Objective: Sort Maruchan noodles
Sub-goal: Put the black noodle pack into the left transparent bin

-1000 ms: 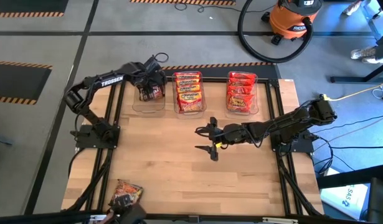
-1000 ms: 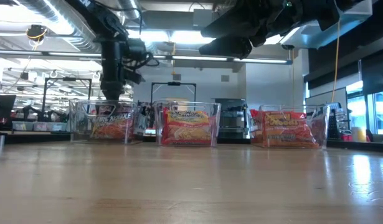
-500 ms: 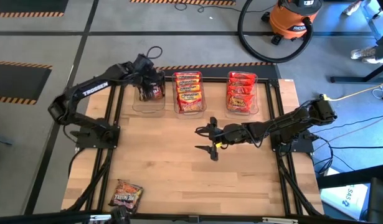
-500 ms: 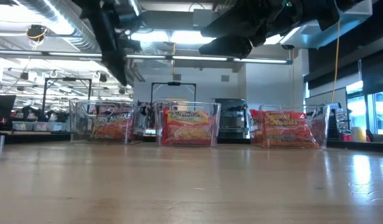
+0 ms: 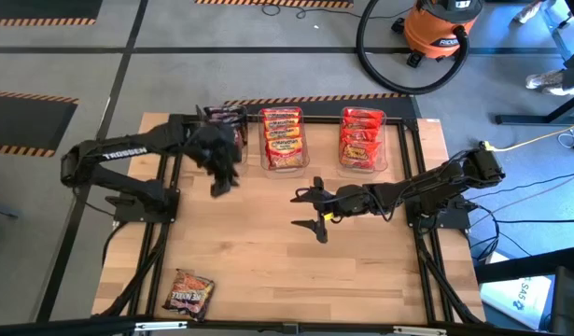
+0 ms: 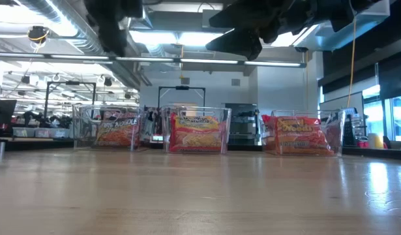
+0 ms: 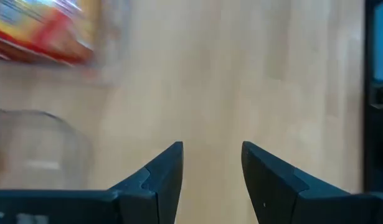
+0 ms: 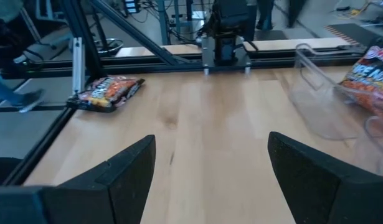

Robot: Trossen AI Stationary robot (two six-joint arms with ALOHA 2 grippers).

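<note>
Three clear tubs stand in a row along the far edge. The left tub [image 5: 221, 142] holds a dark Maruchan packet [image 5: 225, 116], the middle tub [image 5: 283, 140] orange-yellow packets, and the right tub [image 5: 363, 140] red ones. One dark packet [image 5: 189, 294] lies flat at the table's near left corner. My left gripper [image 5: 219, 187] hangs open above bare wood just in front of the left tub, with nothing between its fingers [image 7: 166, 168]. My right gripper [image 5: 301, 209] stands open above the middle of the table, holding nothing.
Bare wood stretches between the tubs and the near edge. A black frame runs around the table. The left arm's base [image 8: 225, 37] is at the left edge. An orange shop vacuum [image 5: 441, 28] and its hose are on the floor beyond the far edge.
My left gripper has risen out of the left tub and drawn back toward the near edge, and the arm has swung with it. The dark packet has stayed in the tub. My right arm has kept still.
</note>
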